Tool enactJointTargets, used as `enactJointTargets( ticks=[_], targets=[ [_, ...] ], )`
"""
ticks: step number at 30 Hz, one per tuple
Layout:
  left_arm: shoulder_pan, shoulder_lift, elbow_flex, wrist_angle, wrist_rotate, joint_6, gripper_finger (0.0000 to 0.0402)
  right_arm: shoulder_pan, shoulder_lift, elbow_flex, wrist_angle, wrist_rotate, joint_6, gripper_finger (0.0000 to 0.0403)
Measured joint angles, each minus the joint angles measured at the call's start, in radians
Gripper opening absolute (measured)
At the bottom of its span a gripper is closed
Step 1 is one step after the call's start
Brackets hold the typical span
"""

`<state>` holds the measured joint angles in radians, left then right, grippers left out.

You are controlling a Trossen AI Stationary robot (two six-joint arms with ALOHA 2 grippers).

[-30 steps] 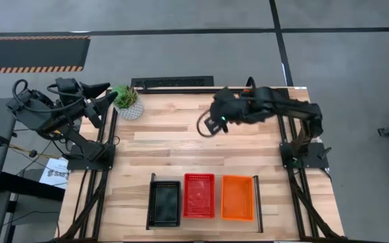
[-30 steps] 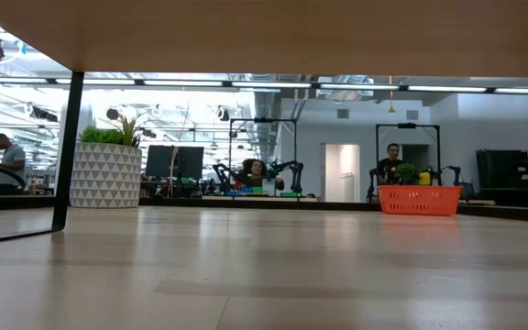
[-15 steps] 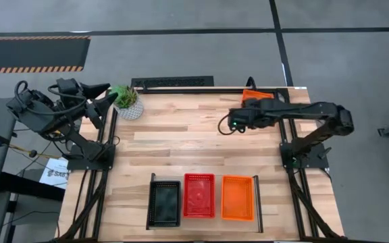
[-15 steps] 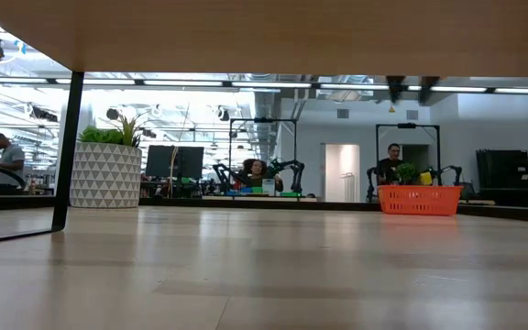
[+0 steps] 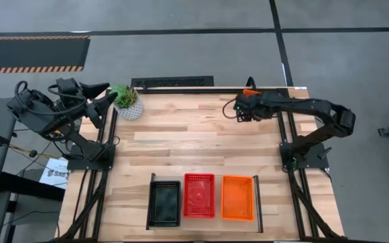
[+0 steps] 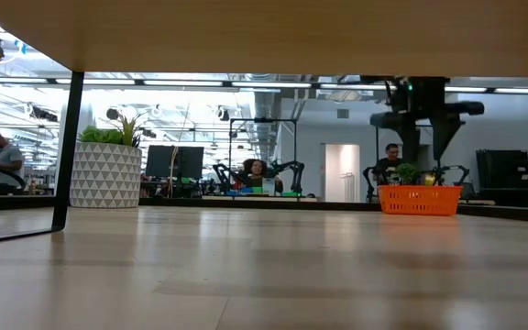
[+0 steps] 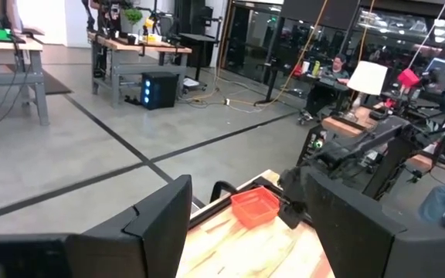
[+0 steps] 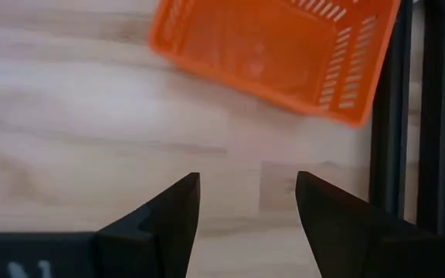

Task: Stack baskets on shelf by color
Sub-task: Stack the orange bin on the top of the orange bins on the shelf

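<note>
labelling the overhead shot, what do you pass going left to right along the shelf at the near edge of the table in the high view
black plastic mesh basket → red plastic mesh basket → orange plastic mesh basket, all side by side on the light wooden shelf board.

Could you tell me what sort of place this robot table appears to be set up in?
Most likely a robotics lab or workshop in an industrial hall. The low view shows another robot arm rig on benches beyond the table, with a seated person; the left wrist view shows workbenches on a bare concrete floor.
</note>
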<state>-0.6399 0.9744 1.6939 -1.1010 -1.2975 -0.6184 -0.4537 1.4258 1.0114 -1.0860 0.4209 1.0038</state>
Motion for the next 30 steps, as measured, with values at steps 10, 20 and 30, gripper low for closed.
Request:
enactJointTargets(
  ticks=[10, 20, 30],
  targets=[
    [0.0, 0.0, 0.0, -0.021, -0.019, -0.033, 0.0242, -0.181, -0.025, -0.037, 0.098, -0.076, -0.129, 0.0234],
    [0.0, 0.0, 0.0, -0.041, -0.027, -0.06, 0.0242, -0.271, -0.051, -0.098, 0.098, -0.109, -0.211, 0.0234],
    [0.0, 0.0, 0.0, -0.056, -0.055, -0.094, 0.0242, -0.425, -0.151, -0.181, 0.166, -0.116, -0.214, 0.0234]
  ],
)
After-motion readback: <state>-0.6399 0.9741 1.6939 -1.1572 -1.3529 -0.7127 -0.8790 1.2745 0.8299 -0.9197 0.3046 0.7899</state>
